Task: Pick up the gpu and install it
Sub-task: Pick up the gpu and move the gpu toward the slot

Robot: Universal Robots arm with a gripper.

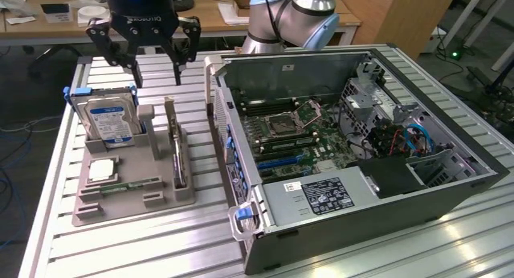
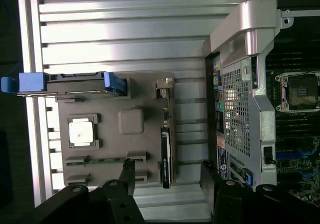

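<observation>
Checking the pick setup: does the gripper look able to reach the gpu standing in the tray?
Probably yes. The gripper hangs open above the gpu, which stands on edge in the gray tray, top edge bare; nothing lies between them.

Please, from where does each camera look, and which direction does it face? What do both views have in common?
Exterior view: off the arm, raised beside the table, looking down obliquely at the grey tray and the open computer case; the open hand and the arm show.
Wrist view: on the wrist, looking straight down onto the tray; the hand's fingers show.
Shared: tray, gpu, hard drive, computer case, hand.
</observation>
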